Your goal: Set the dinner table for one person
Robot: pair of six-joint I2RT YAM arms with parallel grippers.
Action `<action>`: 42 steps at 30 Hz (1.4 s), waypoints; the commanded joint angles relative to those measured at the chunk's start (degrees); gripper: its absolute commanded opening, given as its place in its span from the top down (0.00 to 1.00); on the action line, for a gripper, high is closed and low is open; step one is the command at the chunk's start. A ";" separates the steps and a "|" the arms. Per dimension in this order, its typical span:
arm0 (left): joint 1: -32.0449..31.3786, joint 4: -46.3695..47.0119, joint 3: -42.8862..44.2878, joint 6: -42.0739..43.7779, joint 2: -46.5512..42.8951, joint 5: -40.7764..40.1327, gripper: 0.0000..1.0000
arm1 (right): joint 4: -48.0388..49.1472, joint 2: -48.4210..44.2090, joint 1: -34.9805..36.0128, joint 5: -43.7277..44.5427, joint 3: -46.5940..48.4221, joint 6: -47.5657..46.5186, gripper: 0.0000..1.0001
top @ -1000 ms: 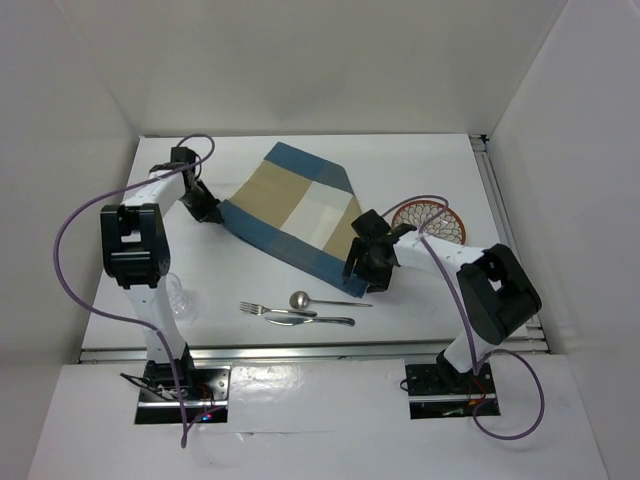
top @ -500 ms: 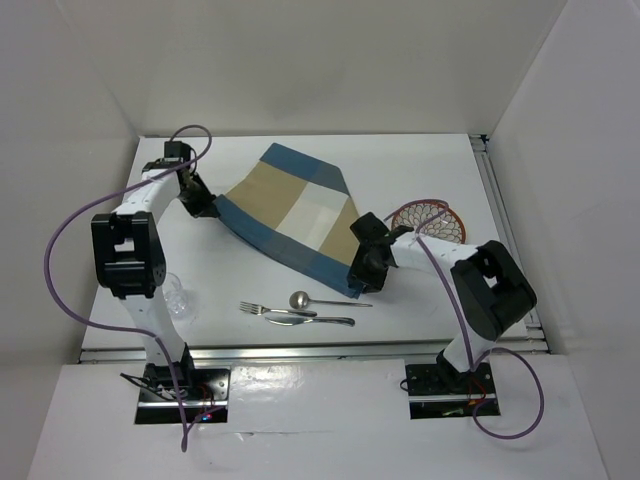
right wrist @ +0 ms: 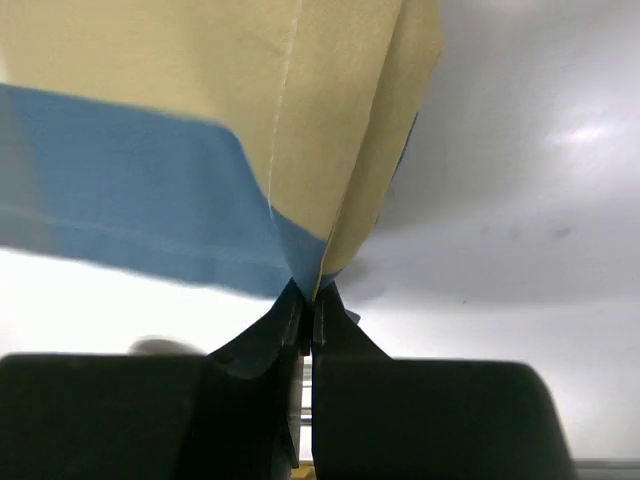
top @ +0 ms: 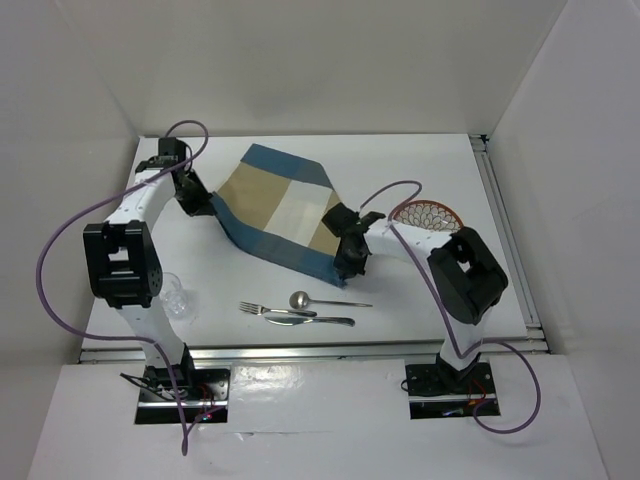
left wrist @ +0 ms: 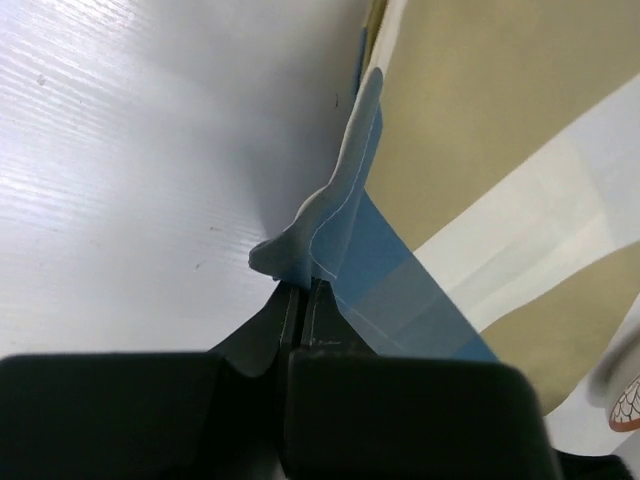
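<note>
Across the far middle of the dinner table (top: 430,165), the blue-and-tan placemat (top: 285,210) hangs skewed between the two arms. The left gripper (left wrist: 302,300) is pinched tight on a bunched fold at its left edge, and the right gripper (right wrist: 305,300) is clamped on a doubled-over corner at its near right. To lay the mat well, I judge that both arms should travel together with the cloth lightly taut. They should turn it square to the near rail, lower it until it lies flat, and only then let go. Slack on one side would leave a crease, and too low a pass risks sweeping the fork (top: 262,309), spoon (top: 300,299) and knife (top: 310,321) lying near the front. From above, the right arm covers the corner it holds and part of the round patterned plate (top: 430,215). I cannot tell whether the mat's far edge rests on the tabletop or floats above it. The clear glass (top: 175,297) beside the left arm is faint, and each wrist view shows mostly cloth and bare surface.
</note>
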 commanded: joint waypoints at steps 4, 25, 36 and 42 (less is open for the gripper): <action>-0.05 -5.94 11.59 2.48 -3.49 1.56 1.00 | -6.96 -7.11 -7.88 4.06 21.31 -14.33 1.00; 1.53 -11.58 34.98 2.12 -11.94 10.08 1.00 | -12.08 -12.04 -20.79 -2.26 50.88 -27.27 1.00; 1.53 -13.95 54.75 3.36 7.75 14.83 1.00 | -4.43 7.28 -32.05 -21.25 66.85 -28.07 1.00; 2.06 -9.12 54.07 2.04 7.06 16.15 1.00 | -0.48 7.75 -33.29 -22.49 65.04 -28.06 1.00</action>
